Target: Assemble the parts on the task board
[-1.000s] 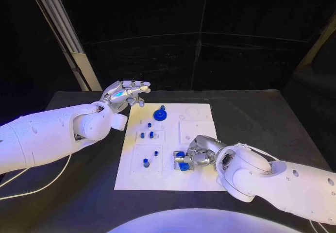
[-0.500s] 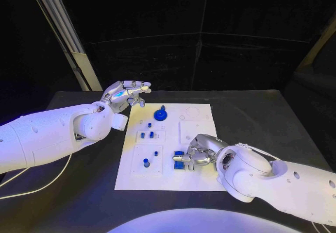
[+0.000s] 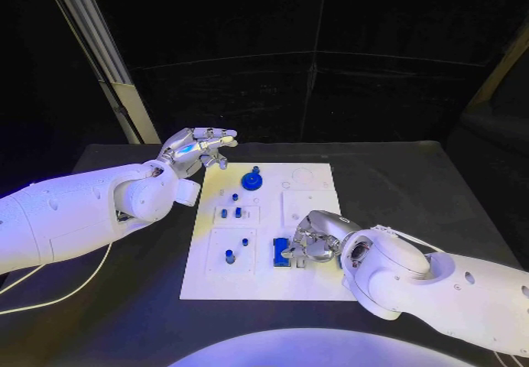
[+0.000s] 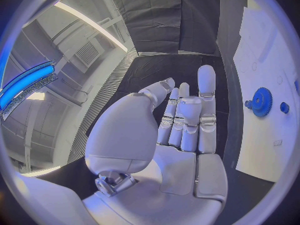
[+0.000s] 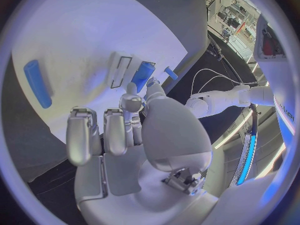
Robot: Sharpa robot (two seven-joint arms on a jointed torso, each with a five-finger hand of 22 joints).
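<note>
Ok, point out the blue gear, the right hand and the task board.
blue gear (image 3: 252,181): head view, on its round face.
right hand (image 3: 312,243): head view, on the middle of the hand.
task board (image 3: 309,205): head view, on a bare white part.

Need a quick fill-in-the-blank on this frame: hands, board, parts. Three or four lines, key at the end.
1. The left hand hovers past the board's far corner, holding ____.
2. The right hand works a ____ coloured part near the board's near edge.
3. The toothed round part by the board's far edge is a blue ____.
4. The board lies on a ____ table.

Missing words: nothing; blue; gear; black
</note>
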